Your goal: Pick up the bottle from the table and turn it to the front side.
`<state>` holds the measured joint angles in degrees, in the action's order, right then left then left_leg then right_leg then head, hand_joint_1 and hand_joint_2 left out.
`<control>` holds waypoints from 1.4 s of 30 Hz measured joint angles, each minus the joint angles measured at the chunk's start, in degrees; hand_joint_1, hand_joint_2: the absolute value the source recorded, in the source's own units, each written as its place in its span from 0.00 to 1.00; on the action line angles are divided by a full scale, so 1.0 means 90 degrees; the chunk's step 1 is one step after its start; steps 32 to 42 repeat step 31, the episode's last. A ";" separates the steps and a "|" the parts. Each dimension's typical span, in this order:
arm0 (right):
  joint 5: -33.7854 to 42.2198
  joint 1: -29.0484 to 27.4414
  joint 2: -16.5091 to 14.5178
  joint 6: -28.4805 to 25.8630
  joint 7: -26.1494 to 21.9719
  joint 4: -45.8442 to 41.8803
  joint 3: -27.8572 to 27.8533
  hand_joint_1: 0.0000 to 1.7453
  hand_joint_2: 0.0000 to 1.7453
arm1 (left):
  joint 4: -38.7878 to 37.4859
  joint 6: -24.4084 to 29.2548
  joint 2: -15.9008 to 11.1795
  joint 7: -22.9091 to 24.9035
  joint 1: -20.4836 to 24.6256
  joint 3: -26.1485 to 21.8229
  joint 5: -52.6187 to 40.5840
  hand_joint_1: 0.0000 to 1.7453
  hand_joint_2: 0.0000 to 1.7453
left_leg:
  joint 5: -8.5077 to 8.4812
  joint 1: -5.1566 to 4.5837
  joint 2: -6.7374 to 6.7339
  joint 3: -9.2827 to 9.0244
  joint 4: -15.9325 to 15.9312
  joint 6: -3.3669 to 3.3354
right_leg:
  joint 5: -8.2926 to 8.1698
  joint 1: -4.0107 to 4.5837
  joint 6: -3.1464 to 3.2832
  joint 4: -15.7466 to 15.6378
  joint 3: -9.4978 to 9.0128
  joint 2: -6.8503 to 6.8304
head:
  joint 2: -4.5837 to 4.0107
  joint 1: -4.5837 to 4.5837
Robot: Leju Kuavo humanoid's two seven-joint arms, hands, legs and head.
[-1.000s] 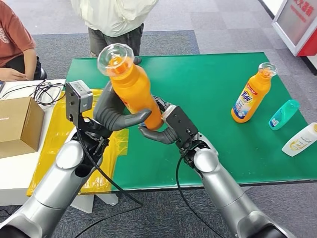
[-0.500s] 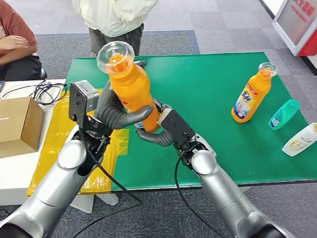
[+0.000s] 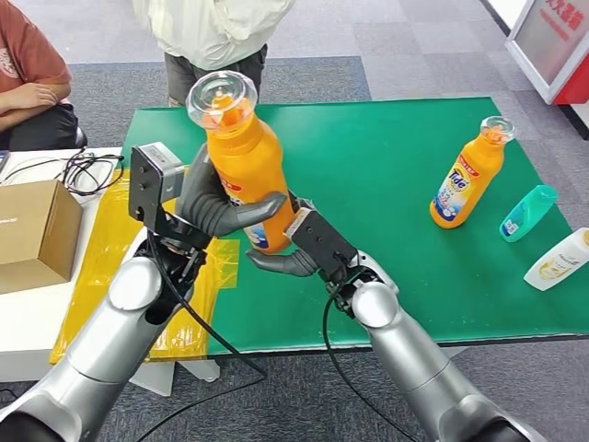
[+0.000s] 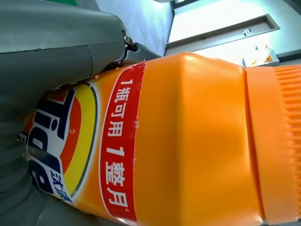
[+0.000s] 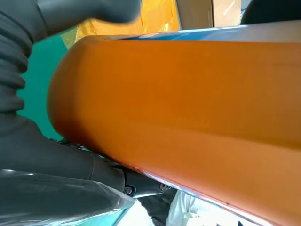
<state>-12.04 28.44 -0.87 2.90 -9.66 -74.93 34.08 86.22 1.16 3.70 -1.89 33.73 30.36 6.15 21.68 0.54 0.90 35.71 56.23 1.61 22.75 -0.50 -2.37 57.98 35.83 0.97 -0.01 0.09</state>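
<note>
**Bottle lifted, passing from right hand to left**

Green surface: flat, matte, felt-like top with a yellow plastic sheet at its left edge. A cardboard box sits on a white table beside it. Two people are at the far side, one standing, one seated.

Orange bottle: held in the air above the surface's near-left part, roughly upright, top tilted a little left. Smooth, glossy plastic, rounded shoulders, ribbed orange cap under a clear dome cover. The left wrist view shows the Tide label with its red band, facing into the left palm.

Left hand: wrapped around the bottle's middle, thumb across the near side, fingers behind. Grey, rubbery, ribbed cover.

Right hand: thumb and fingers spread at the bottle's base from the right, letting go of it.

Step, by my read: pick-up done, handover from right hand to left in progress, label not yet toward the front. Next move likely needs the right hand to move clear while the left twists about the bottle's long axis; the slick plastic could slip.

Smaller items at right: second orange bottle standing, teal bottle and white bottle also upright.
</note>
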 joint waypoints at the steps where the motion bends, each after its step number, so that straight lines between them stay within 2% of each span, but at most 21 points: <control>1: 0.0001 -0.0004 0.0000 -0.0012 0.0001 0.0000 0.0005 0.00 1.00 | -0.0004 -0.0003 0.0001 0.0001 0.0002 0.0000 0.0002 1.00 1.00 | 0.0000 0.0000 0.0000 0.0000 0.0000 0.0000 | 0.0000 0.0000 0.0000 0.0000 0.0000 0.0000 | 0.0001 0.0000; 3: 0.0010 -0.0018 0.0000 -0.0050 0.0009 0.0000 0.0007 0.00 1.00 | -0.0008 -0.0026 -0.0004 0.0012 0.0006 0.0001 -0.0013 1.00 1.00 | 0.0000 0.0000 0.0000 0.0000 0.0000 0.0000 | 0.0000 0.0000 0.0000 0.0000 0.0000 0.0000 | 0.0001 -0.0001; 7: 0.0045 -0.0105 0.0016 -0.0156 0.0032 0.0002 -0.0004 0.00 1.00 | -0.0013 -0.0137 -0.0127 0.0137 0.0070 0.0021 -0.0319 1.00 0.00 | 0.0000 0.0000 0.0000 0.0000 0.0000 0.0000 | 0.0000 0.0000 0.0000 0.0000 0.0001 0.0000 | 0.0001 0.0000; 11: 0.0035 -0.0281 0.0094 -0.0218 0.0061 0.0000 -0.0196 0.00 1.00 | -0.0081 -0.0334 -0.0452 0.0352 0.0152 -0.0029 -0.1027 1.00 0.00 | -0.0001 0.0000 0.0000 -0.0001 0.0000 0.0001 | 0.0000 0.0000 0.0000 0.0000 0.0002 0.0000 | 0.0001 -0.0001; 17: -0.0152 -0.0482 0.0283 -0.0295 0.0175 -0.0101 -0.0875 0.00 1.00 | -0.0482 -0.0456 -0.1007 0.0591 0.0260 -0.0360 -0.2486 1.00 0.00 | -0.0003 0.0000 -0.0001 -0.0001 0.0000 0.0004 | -0.0001 0.0000 0.0001 0.0001 0.0002 0.0001 | 0.0001 -0.0001; 26: -0.0490 -0.0688 0.0421 -0.0115 0.0231 -0.0718 -0.1697 0.00 1.00 | -0.1607 -0.0962 -0.1525 0.0942 0.0332 -0.0667 -0.3983 1.00 0.00 | -0.0002 0.0000 -0.0001 0.0000 0.0000 0.0004 | 0.0000 0.0000 0.0001 0.0001 0.0005 0.0002 | 0.0001 0.0000; 31: -0.0538 -0.0760 0.0432 0.0015 -0.0004 -0.1092 -0.1748 0.00 1.00 | -0.2184 -0.1259 -0.1717 0.0792 0.0359 -0.0651 -0.4381 1.00 0.00 | -0.0003 0.0001 -0.0001 0.0000 0.0000 0.0004 | 0.0000 0.0000 0.0001 0.0002 0.0007 0.0002 | 0.0001 -0.0001; 42: -0.0538 -0.0760 0.0432 0.0015 -0.0004 -0.1092 -0.1748 0.00 1.00 | -0.2184 -0.1259 -0.1717 0.0792 0.0359 -0.0651 -0.4381 1.00 0.00 | -0.0003 0.0001 -0.0001 0.0000 0.0000 0.0004 | 0.0000 0.0000 0.0001 0.0002 0.0007 0.0002 | 0.0001 -0.0001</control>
